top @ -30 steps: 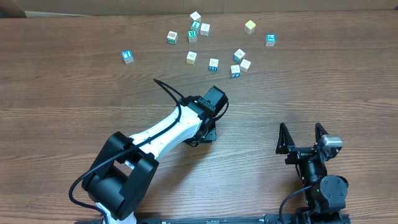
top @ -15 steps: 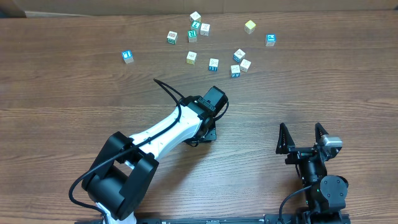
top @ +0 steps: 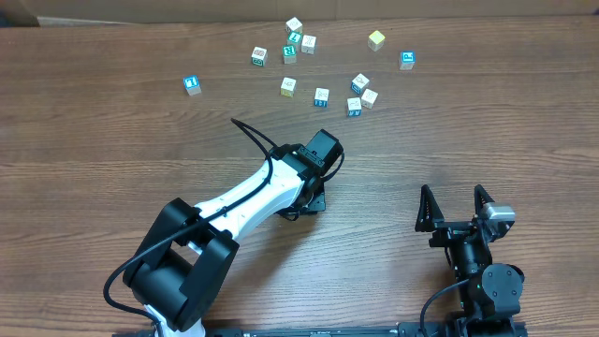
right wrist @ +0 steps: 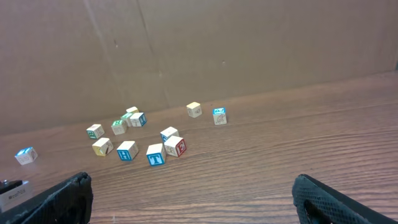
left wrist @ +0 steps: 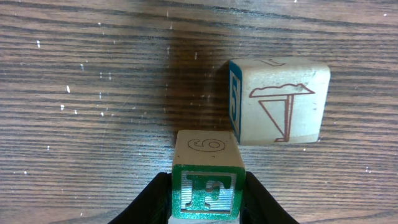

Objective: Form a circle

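In the left wrist view my left gripper (left wrist: 208, 200) is shut on a small cube with a green letter F face (left wrist: 208, 190), its black fingers (left wrist: 152, 199) pressing both sides. The cube rests low over the wood, its far corner close to a cream cube with a blue side and a red drawing (left wrist: 278, 101). From overhead, the left arm (top: 267, 192) covers both cubes. My right gripper (top: 456, 204) stands open and holds nothing near the front right; its jaws frame bare wood (right wrist: 193, 199). No circle shows in any view.
Several loose alphabet cubes lie scattered at the far side of the brown wooden table (top: 112, 140), among them a blue-faced one (top: 192, 84) at the left, a yellow one (top: 376, 39) and a pair (top: 361, 94) at the right. A cardboard wall (right wrist: 249, 43) backs the table.
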Tool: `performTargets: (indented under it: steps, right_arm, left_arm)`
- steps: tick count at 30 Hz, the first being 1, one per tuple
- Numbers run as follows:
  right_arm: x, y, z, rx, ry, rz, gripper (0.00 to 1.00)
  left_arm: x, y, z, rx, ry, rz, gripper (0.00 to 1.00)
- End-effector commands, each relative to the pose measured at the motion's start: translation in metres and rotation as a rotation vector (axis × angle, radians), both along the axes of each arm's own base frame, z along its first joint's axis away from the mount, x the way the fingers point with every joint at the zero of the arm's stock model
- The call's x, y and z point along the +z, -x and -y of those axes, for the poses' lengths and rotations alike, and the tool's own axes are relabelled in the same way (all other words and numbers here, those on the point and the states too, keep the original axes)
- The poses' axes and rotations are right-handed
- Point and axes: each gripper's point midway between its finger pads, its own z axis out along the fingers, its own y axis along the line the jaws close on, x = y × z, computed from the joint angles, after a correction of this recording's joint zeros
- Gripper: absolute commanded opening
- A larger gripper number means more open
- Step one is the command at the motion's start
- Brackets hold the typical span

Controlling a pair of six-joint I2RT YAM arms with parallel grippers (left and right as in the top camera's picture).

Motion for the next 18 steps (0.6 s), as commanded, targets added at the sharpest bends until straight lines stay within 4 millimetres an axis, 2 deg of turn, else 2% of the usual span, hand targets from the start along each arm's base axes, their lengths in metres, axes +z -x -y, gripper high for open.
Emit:
performTargets:
  steps: [1,14,18]
  right_arm:
    - [-0.0013,0.0000,-0.0001,0.003,0.014,0.007,1.00]
    - [-0.0013,0.0000,-0.0001,0.003,0.014,0.007,1.00]
    - [-0.0013,0.0000,-0.0001,0.003,0.014,0.007,1.00]
  left_arm:
    - [-0.0024,0.0022,-0.0014,0.004,-0.013,0.002,0.30]
    - [-0.0023,0.0006,-0.0015,0.000,-0.015,0.009,0.39]
    - [-0.0021,-0.0007,-0.0010,-0.009,-0.015,0.016,0.39]
